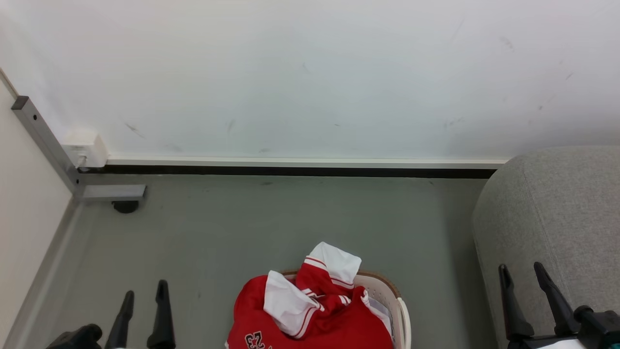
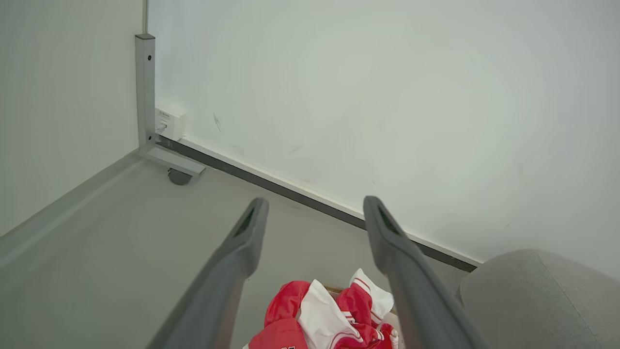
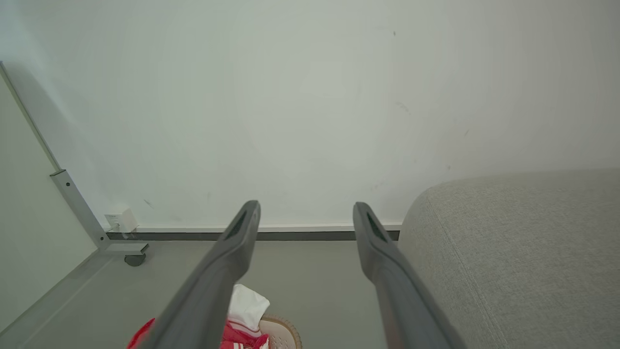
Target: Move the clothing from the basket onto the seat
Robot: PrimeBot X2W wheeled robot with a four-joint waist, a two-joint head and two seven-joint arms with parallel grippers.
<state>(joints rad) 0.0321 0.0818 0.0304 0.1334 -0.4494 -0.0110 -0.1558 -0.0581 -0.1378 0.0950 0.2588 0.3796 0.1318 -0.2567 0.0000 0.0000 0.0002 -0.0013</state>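
Note:
The red jersey (image 1: 310, 310) with white sleeves and a 23 print is heaped in the cream basket (image 1: 392, 295) at the bottom centre of the head view, spilling over its left side. It also shows low in the left wrist view as the jersey (image 2: 329, 315), and in the right wrist view as the jersey (image 3: 240, 320) over the basket rim (image 3: 283, 332). The grey seat (image 1: 557, 218) stands to the right. My left gripper (image 1: 144, 293) is open, left of the basket. My right gripper (image 1: 523, 274) is open in front of the seat. Both hold nothing.
A white wall with a dark baseboard (image 1: 290, 170) runs behind the grey floor. A metal post with a caster foot (image 1: 125, 206) and a white wall box (image 1: 87, 148) stand in the left corner. Open floor (image 1: 290, 223) lies between basket and wall.

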